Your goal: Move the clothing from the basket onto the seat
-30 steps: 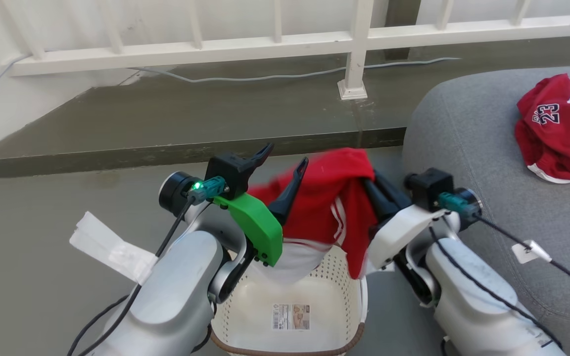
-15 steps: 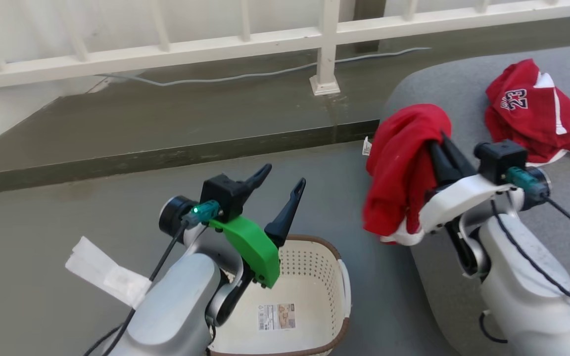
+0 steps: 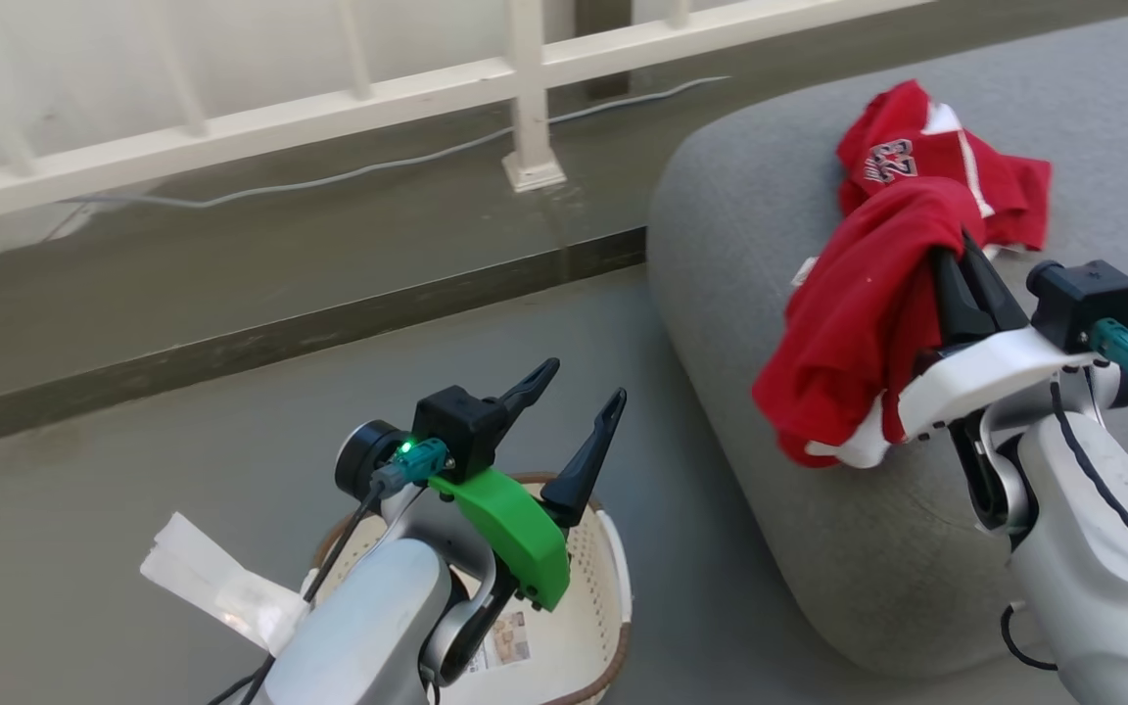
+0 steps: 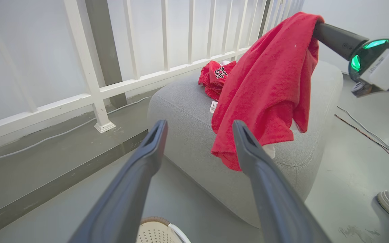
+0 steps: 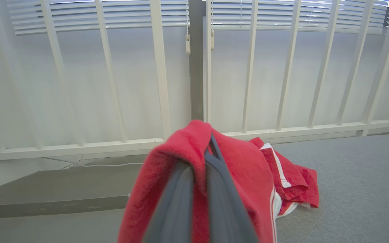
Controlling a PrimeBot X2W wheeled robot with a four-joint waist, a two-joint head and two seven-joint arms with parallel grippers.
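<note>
Right gripper [image 3: 952, 257], frame right, pinched red shorts [image 3: 848, 323] hanging over seat [image 3: 750, 225] edge. Jersey [image 3: 916, 162] lay on seat, upper right. Left gripper [image 3: 583, 383] spread, empty, above basket [image 3: 615, 587], bottom centre. White railing [image 3: 525, 88] across top.

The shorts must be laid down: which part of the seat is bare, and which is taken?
Bare: the near end of the seat, between its rounded edge and the jersey, and the stretch right of the jersey in the right wrist view. Crowded: around the jersey, near which the shorts hang from the right end effector.
</note>
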